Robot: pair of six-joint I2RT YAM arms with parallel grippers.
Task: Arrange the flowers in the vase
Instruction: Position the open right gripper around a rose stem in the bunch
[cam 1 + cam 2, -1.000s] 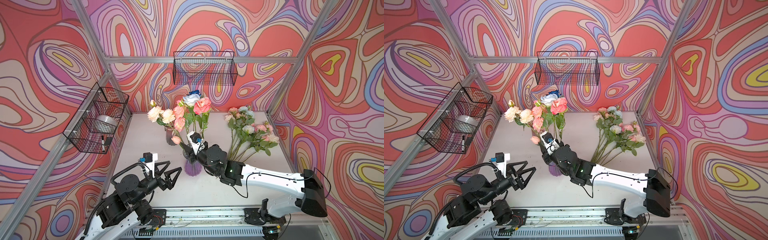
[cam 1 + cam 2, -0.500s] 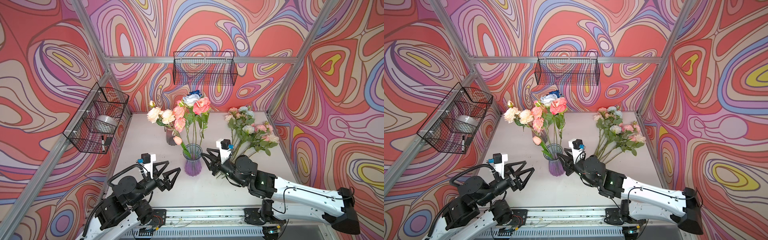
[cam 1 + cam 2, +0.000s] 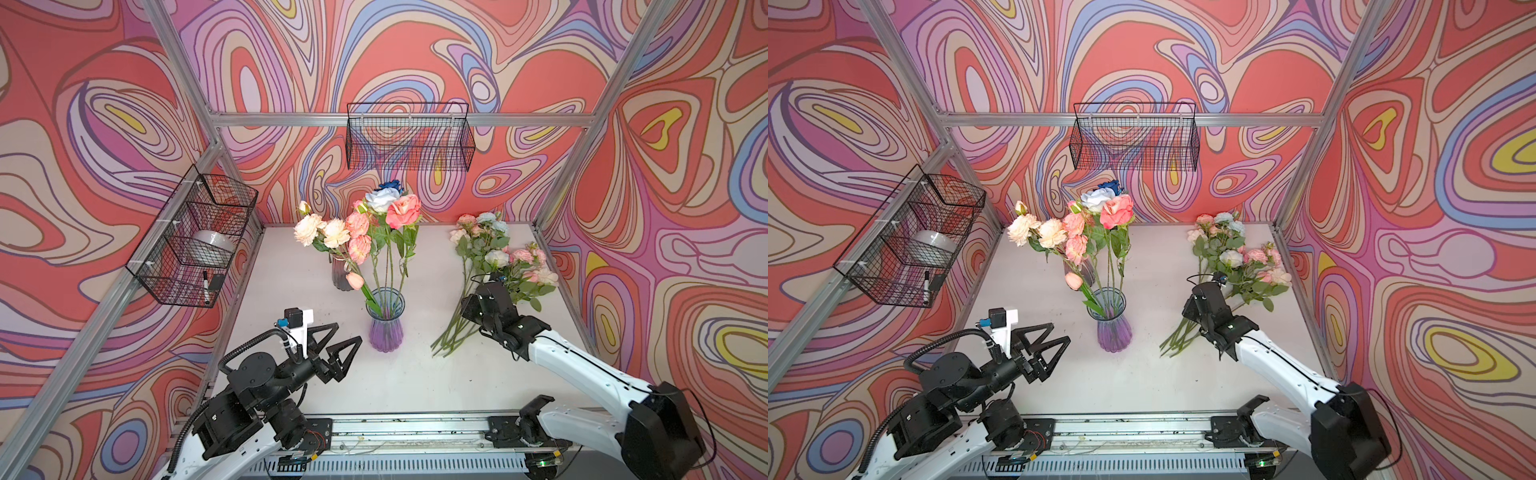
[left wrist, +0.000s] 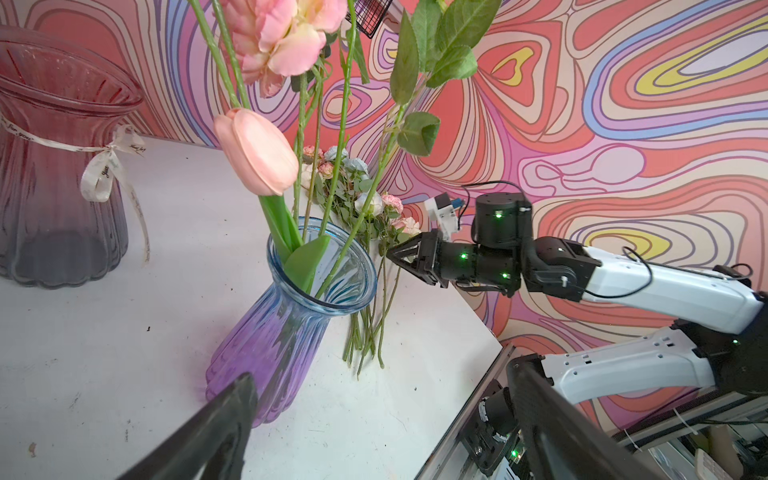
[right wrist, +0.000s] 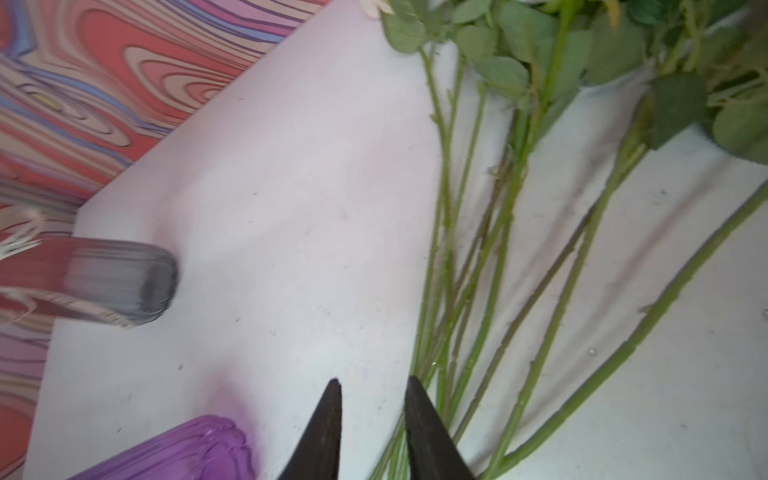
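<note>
1. Your right gripper point(image 5: 372, 384) hangs low over the table point(image 5: 291, 187) with its fingers nearly together. Table and green stems show through the narrow gap and nothing is pinched. Only the right wrist view shows this. In both top views the wrist hides the tips.
2. Below those tips lie the green stems of the loose flowers point(image 5: 490, 257), fanned on the table's right side and too overlapped to count.
3. Your left gripper point(image 3: 347, 332) is spread wide and empty, near the purple vase point(image 3: 384, 328) but apart from it.
4. That vase stands upright mid-table and holds the standing flowers point(image 3: 386, 216), among them one pink tulip point(image 4: 257, 153).
5. You have two vases: the red vase point(image 4: 54, 166) stands behind the purple one. Both wrist views show its ribbon point(image 4: 104, 170), whose script seems to read "for you".
6. Two wire baskets hang on the walls: the back basket point(image 3: 409, 149) and the side basket point(image 3: 166, 274).
</note>
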